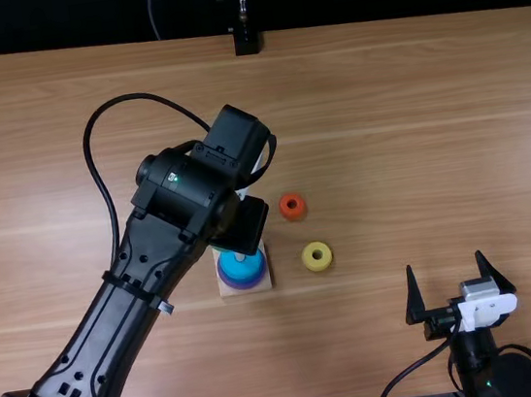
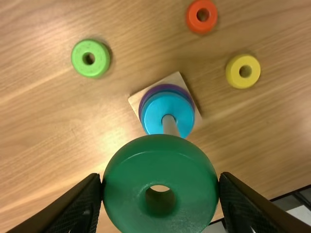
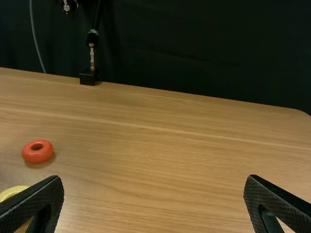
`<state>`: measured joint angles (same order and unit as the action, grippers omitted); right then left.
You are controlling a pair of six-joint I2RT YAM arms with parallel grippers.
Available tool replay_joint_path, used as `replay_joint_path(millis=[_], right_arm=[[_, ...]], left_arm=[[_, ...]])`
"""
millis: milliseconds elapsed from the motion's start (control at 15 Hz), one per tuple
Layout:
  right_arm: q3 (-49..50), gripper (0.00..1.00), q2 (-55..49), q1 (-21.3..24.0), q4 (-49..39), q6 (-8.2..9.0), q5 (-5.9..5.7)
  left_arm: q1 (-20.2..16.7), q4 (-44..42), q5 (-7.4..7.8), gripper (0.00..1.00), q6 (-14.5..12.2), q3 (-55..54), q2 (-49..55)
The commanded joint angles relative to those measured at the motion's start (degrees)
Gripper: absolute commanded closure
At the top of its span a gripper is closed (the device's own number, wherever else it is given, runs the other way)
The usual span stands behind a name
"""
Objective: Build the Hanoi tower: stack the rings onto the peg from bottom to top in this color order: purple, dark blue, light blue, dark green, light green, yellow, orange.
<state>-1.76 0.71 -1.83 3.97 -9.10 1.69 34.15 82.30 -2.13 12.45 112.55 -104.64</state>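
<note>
My left hand [image 1: 242, 227] is gripping the dark green ring [image 2: 160, 165], left wrist view adding the light green ring [image 2: 80, 60], top view my spread right hand [image 1: 446, 265].

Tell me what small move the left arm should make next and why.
Probably line up the dark green ring, clamped in the left gripper, with the peg: the light blue ring is uppermost there, and dark green follows it in order.
</note>
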Motion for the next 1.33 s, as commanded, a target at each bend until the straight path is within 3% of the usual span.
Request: replay_joint_path(millis=[0, 600, 667, 733, 800, 867, 1133, 1267], right_arm=[[0.9, 0.0, -0.7, 0.6, 0.0, -0.18, -0.43], [0.9, 0.0, -0.7, 0.6, 0.0, -0.18, -0.43], [0.9, 0.0, -0.7, 0.6, 0.0, -0.18, -0.43], [0.9, 0.0, -0.7, 0.5, -0.1, -0.18, -0.43], [0.9, 0.0, -0.7, 0.6, 0.0, -0.18, -0.43], [0.9, 0.0, -0.7, 0.6, 0.0, -0.18, -0.43], [0.9, 0.0, -0.7, 0.5, 0.0, -0.18, -0.43], [0.9, 0.0, -0.7, 0.6, 0.0, -0.18, -0.43]], left_arm=[[0.8, 0.2, 0.34, 1.0, 1.5, 1.8, -1.3], [1.9, 0.2, 0.34, 1.0, 1.3, 1.6, -2.5], [1.9, 0.2, 0.34, 0.94, 1.4, 1.4, -2.5], [1.8, 0.2, 0.44, 0.61, 1.3, 1.3, -2.5], [1.6, 0.2, 0.44, 0.23, 1.4, 1.2, -2.5], [1.4, 0.2, 0.34, 0.0, 1.4, 1.0, -2.4], [1.0, -0.9, 0.34, 0.0, 0.9, -0.9, -2.1], [-1.1, -2.1, 0.34, 0.0, 0.8, -0.8, -2.1]])
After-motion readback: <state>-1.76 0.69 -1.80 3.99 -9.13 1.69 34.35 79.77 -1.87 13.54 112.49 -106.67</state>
